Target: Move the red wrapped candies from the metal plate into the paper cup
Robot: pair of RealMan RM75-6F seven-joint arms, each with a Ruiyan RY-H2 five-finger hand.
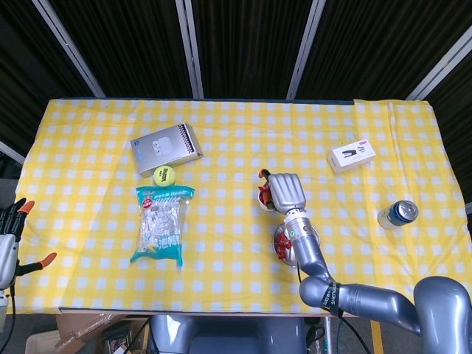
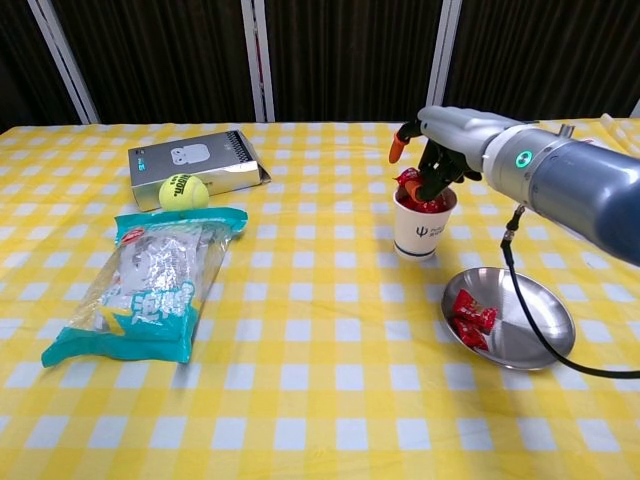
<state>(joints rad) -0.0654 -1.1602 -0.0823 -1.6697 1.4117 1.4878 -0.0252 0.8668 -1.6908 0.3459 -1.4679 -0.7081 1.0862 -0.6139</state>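
A white paper cup (image 2: 420, 228) stands right of the table's middle, with red wrapped candies (image 2: 412, 184) heaped at its rim. My right hand (image 2: 438, 152) is at the cup's mouth, fingers pointing down, one orange-tipped finger lifted away to the left; nothing shows between the fingers. In the head view my right hand (image 1: 285, 193) hides most of the cup (image 1: 262, 197). The metal plate (image 2: 540, 338) lies in front and to the right of the cup, holding more red candies (image 2: 470, 314). My left hand (image 1: 9, 240) hangs off the table's left edge, fingers apart and holding nothing.
A tennis ball (image 2: 184, 190) sits against a grey box (image 2: 195, 160) at the far left, and a teal snack bag (image 2: 150, 280) lies in front of them. A small white box (image 1: 352, 155) and a drink can (image 1: 397, 214) stand on the right side.
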